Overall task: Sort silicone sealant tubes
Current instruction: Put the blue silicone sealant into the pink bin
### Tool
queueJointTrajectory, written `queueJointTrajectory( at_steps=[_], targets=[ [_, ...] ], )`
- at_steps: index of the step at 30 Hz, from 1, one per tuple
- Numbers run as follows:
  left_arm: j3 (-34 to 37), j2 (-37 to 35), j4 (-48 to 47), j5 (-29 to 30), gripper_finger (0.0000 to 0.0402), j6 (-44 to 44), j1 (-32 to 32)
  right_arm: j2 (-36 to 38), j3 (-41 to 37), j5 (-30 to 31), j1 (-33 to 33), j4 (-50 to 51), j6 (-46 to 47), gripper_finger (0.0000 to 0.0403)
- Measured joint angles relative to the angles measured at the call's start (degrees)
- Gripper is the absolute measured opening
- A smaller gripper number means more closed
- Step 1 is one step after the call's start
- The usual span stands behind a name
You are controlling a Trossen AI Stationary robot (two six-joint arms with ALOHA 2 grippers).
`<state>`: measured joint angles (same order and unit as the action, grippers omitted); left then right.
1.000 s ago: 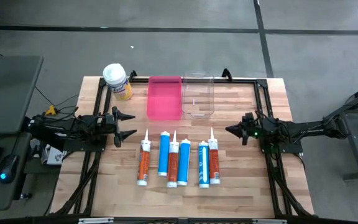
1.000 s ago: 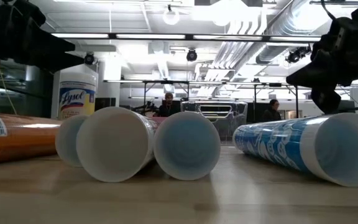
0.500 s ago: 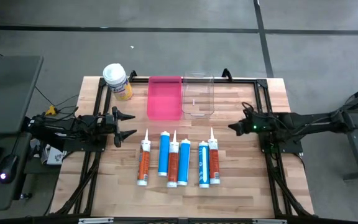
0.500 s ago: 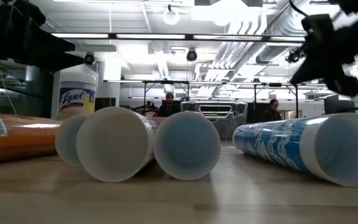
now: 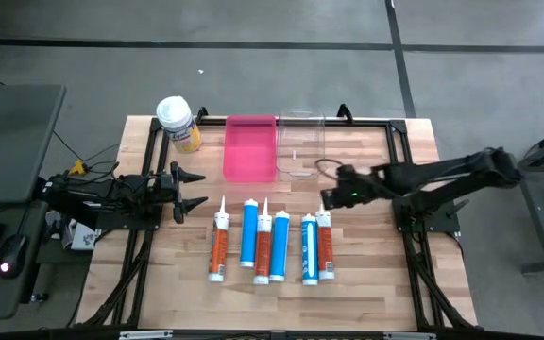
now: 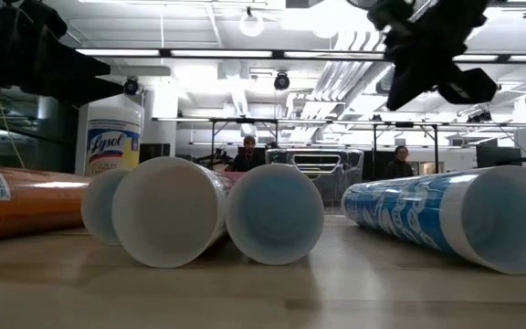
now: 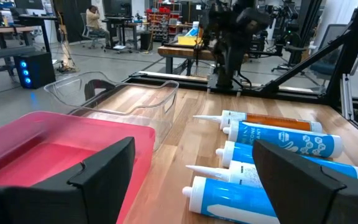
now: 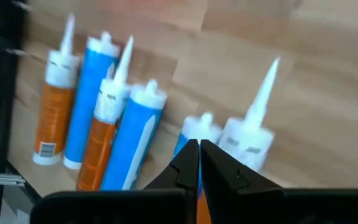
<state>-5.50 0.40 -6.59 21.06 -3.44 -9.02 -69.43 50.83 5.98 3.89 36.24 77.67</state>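
Six sealant tubes lie side by side on the table, their white nozzles toward the far edge. From the left they are orange [image 5: 218,244], blue [image 5: 249,233], orange [image 5: 263,247], blue [image 5: 280,247], blue [image 5: 309,249] and orange [image 5: 325,246]. My right gripper [image 5: 328,196] is shut and empty. It hovers over the nozzle end of the rightmost orange tube [image 8: 248,142], high above the table in the low view [image 6: 427,50]. My left gripper [image 5: 195,190] waits open at the table's left, clear of the tubes [image 7: 192,142].
A pink bin [image 5: 250,147] and a clear bin [image 5: 300,147] stand side by side behind the tubes. A yellow jar with a white lid [image 5: 178,124] stands at the far left corner. Bare wood lies between the tubes and the near edge. People sit in the room beyond.
My right gripper has reached out from the table's right side toward the left, to above the rightmost tube's nozzle, and has risen. The tubes have not moved.
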Motion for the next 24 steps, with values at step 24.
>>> queueJointTrajectory(
  at_steps=[24],
  targets=[
    [0.0,0.0,0.0,0.0,0.0319,0.0,0.0,-29.8,22.8,-7.5,7.7,6.5,13.9,0.0012]
  ],
)
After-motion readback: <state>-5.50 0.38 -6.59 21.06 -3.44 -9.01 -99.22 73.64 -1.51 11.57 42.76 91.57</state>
